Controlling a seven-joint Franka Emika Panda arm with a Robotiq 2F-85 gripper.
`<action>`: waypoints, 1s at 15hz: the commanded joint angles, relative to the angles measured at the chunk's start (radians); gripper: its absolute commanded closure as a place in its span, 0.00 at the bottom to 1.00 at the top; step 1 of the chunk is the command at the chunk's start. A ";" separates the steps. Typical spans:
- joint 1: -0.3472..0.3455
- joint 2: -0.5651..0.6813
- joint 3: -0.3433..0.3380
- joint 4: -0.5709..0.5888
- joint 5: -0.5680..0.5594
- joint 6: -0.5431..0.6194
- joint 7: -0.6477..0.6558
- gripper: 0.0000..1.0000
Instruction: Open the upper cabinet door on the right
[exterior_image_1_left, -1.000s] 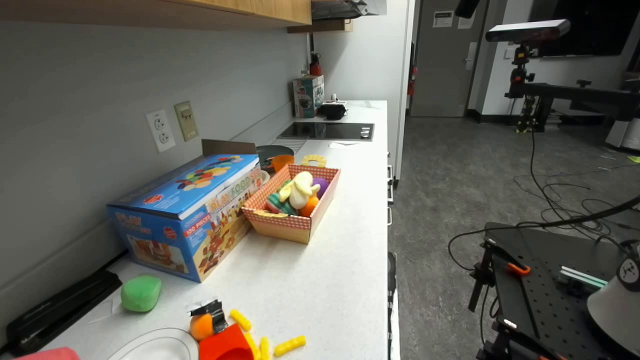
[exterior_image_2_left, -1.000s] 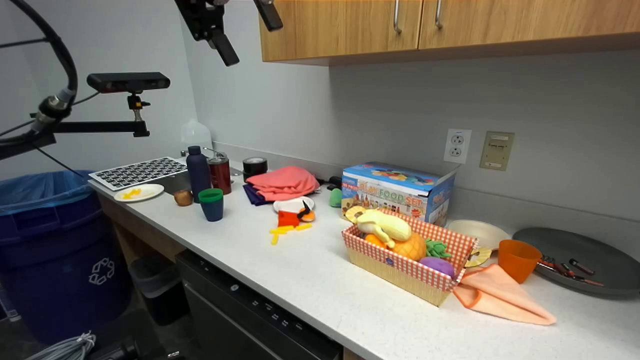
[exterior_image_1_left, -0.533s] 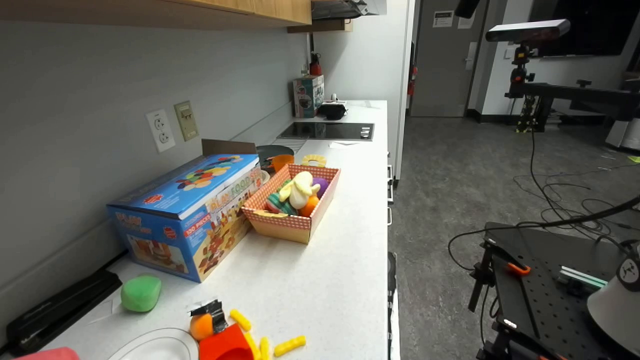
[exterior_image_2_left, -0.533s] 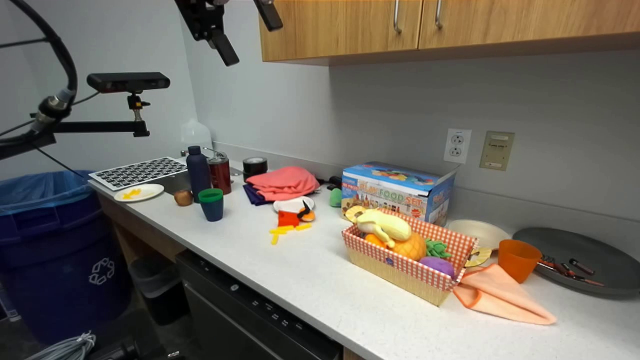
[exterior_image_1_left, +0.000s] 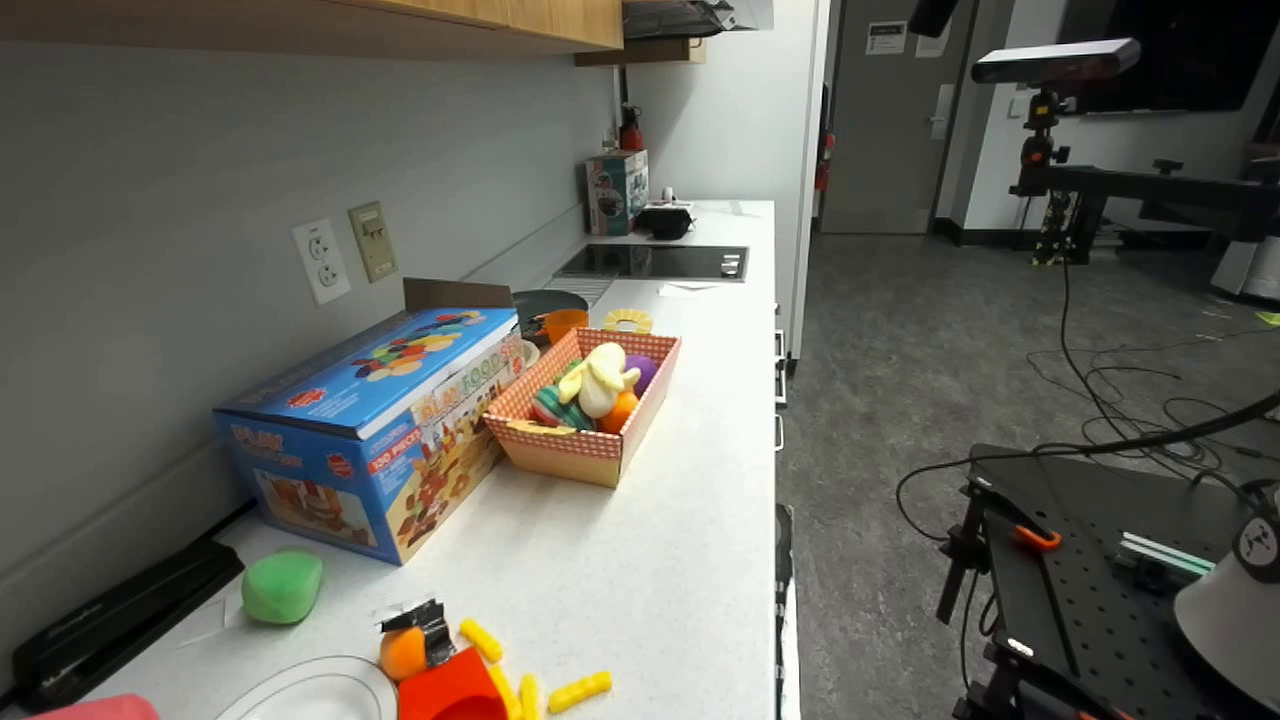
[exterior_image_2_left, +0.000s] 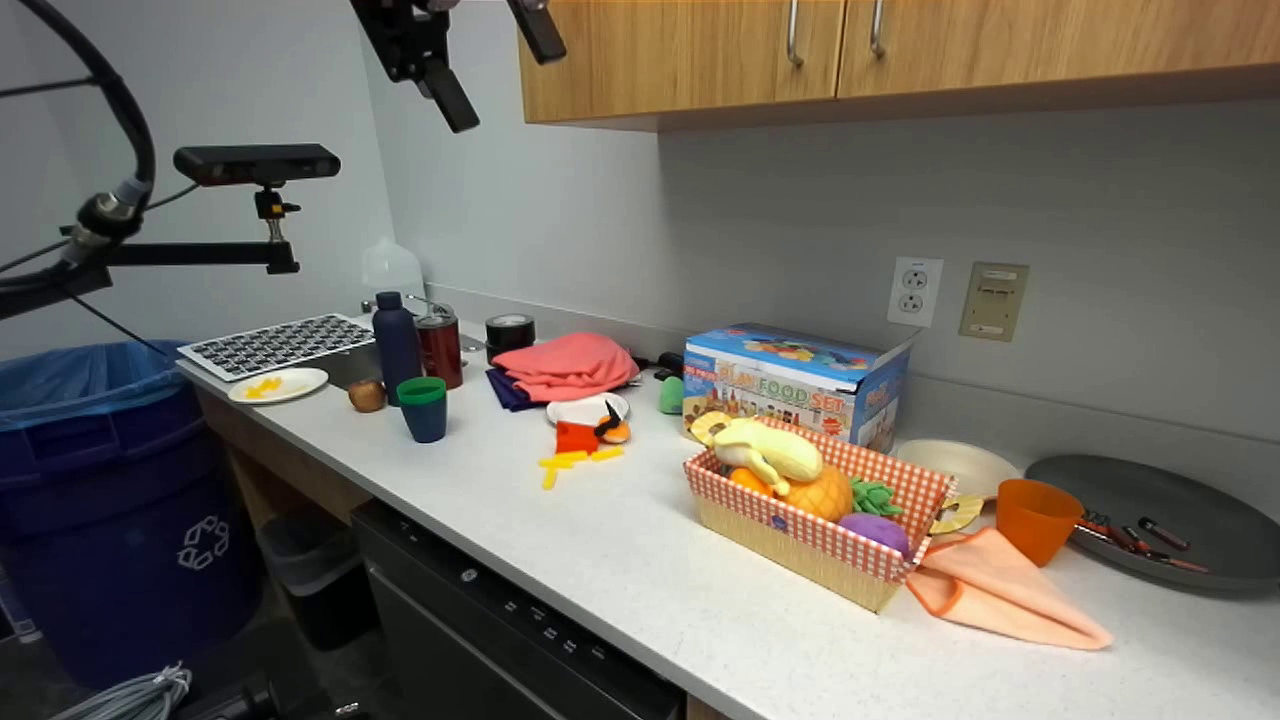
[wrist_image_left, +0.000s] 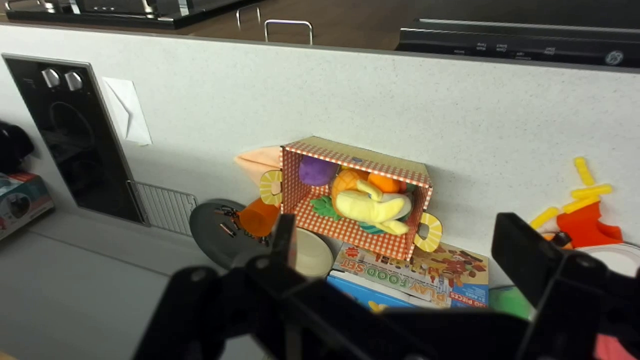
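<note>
The upper cabinet door on the right (exterior_image_2_left: 1060, 38) is a tan wood panel with only its lower part in view. It sits flush beside the left door (exterior_image_2_left: 690, 60). A vertical metal handle (exterior_image_2_left: 877, 28) is near its inner lower edge. Its lower part also shows at the top in an exterior view (exterior_image_1_left: 565, 18). My gripper (exterior_image_2_left: 502, 80) is open and empty, left of the cabinet and apart from both doors, with its upper part cut off. In the wrist view the open fingers (wrist_image_left: 395, 225) frame the counter items below; the door is out of view there.
On the counter (exterior_image_2_left: 560, 540) stand a checkered basket (exterior_image_2_left: 800, 550) of toy fruit, a play food box (exterior_image_2_left: 770, 390), an orange cup (exterior_image_2_left: 1035, 520), a dark pan (exterior_image_2_left: 1200, 500) and a blue bottle (exterior_image_2_left: 397, 345). A camera on an arm (exterior_image_2_left: 258, 165) stands at the left.
</note>
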 joint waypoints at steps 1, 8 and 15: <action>0.004 0.007 -0.006 0.061 -0.013 0.001 0.020 0.00; 0.005 0.020 -0.006 0.185 -0.006 0.019 0.025 0.00; 0.001 0.060 -0.008 0.209 -0.006 0.031 0.032 0.00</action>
